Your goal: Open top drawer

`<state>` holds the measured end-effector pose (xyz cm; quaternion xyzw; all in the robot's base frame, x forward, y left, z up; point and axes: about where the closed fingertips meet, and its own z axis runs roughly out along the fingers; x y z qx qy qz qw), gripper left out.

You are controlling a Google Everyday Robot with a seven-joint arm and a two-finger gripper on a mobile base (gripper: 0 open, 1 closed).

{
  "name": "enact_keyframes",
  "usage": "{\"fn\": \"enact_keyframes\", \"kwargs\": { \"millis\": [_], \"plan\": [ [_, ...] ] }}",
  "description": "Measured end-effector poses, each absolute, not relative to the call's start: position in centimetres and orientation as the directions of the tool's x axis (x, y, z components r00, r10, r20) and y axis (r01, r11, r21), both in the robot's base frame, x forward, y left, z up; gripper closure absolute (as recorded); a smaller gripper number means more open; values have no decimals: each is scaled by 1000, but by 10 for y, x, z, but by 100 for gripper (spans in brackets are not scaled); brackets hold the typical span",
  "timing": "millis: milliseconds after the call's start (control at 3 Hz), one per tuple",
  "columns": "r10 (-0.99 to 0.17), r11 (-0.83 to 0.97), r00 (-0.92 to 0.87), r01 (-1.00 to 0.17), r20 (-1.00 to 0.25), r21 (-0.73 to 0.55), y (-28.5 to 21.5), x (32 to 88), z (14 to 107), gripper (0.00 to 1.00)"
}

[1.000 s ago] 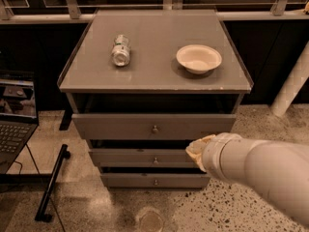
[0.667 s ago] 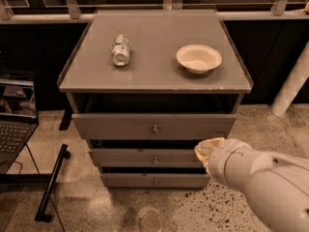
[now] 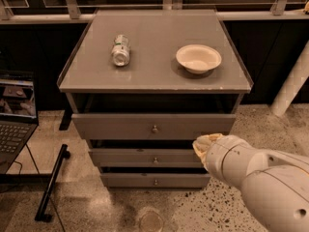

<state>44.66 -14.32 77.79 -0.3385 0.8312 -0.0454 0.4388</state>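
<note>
On the far left an open laptop [image 3: 17, 115] sits low beside the floor, with a thin black bar [image 3: 50, 182] lying at an angle on the speckled floor next to it. At the centre stands a grey cabinet seen from above and in front. On its flat counter [image 3: 149, 74] a drinks can [image 3: 120, 50] lies on its side toward the left, and a shallow pale bowl [image 3: 198, 58] sits upright toward the right, well apart from the can. Under the counter, the top drawer [image 3: 111, 126] is the widest and tallest of three grey fronts, plain, with one small round knob [image 3: 155, 128] at its centre. It looks shut or nearly shut. Two shorter drawers sit below it. To the right, a thick white robot arm [image 3: 260, 178] reaches in from the lower right corner. Its end effector [image 3: 206, 144] hovers in front of the right end of the middle drawer, just below the top drawer's lower right corner and well to the right of the knob. Whether it is released or clenched cannot be told, and it appears to touch nothing. This reads as the approach step, with the drawer not yet gripped. The next move likely calls for shifting left and slightly up to the knob, opening if need be and then closing on it, then pulling straight out.
</note>
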Motion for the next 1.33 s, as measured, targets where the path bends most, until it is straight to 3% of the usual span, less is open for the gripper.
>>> {"fn": "enact_keyframes", "kwargs": {
  "millis": [667, 1000, 1333],
  "plan": [
    [-517, 811, -431, -522, -739, -263, -159, 492, 735, 100],
    [-507, 831, -431, -473, -746, -292, -201, 546, 725, 100],
    [-507, 831, -431, -473, -746, -292, -201, 546, 725, 100]
  ]
}}
